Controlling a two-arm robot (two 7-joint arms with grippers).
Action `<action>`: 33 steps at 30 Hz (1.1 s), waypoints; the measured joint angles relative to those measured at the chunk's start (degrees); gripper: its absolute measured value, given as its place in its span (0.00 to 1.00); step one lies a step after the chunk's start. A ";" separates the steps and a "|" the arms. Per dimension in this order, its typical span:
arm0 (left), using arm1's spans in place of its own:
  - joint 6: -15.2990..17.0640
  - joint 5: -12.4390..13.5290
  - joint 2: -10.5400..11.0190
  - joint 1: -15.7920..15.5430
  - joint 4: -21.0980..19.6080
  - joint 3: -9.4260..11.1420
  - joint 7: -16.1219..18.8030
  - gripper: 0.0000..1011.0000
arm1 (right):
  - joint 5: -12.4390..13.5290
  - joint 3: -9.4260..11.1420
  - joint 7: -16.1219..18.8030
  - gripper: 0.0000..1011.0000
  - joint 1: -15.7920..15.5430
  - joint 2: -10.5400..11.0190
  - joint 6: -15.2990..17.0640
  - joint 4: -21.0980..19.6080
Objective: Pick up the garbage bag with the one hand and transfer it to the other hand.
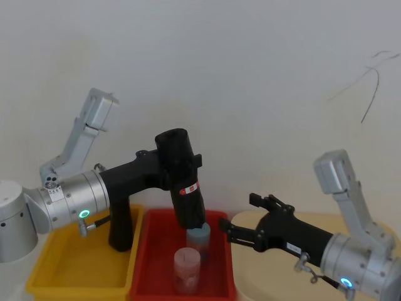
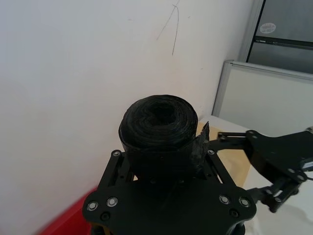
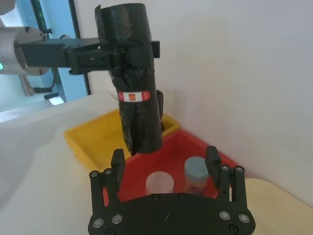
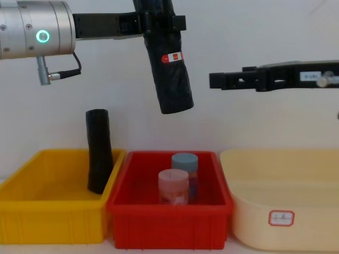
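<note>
White wall behind, red bin below. Pickup done: one hand clamped on garbage bag, aloft, tilted. Other hand at bag's 3 o'clock, fingers apart, not touching. Transfer remaining.

Clear air lies between the right pincer, its fingers spread, and the garbage bag hanging from the left pincer. Below the bag, a blue-lidded jar and a pink jar rise from the red bin. A plain black roll juts up from the yellow bin.

Left claw raised, clenched, right claw open, outstretched
</note>
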 joint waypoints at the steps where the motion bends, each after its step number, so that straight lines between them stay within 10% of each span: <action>1: 0.00 0.00 0.00 0.00 0.00 0.00 0.00 0.43 | -0.05 -0.16 -0.07 0.99 0.37 -0.22 0.00 0.38; 33: 0.01 0.00 0.00 0.01 -0.01 -0.01 0.01 0.43 | 1.42 -6.65 3.35 0.99 9.63 -4.99 3.05 7.70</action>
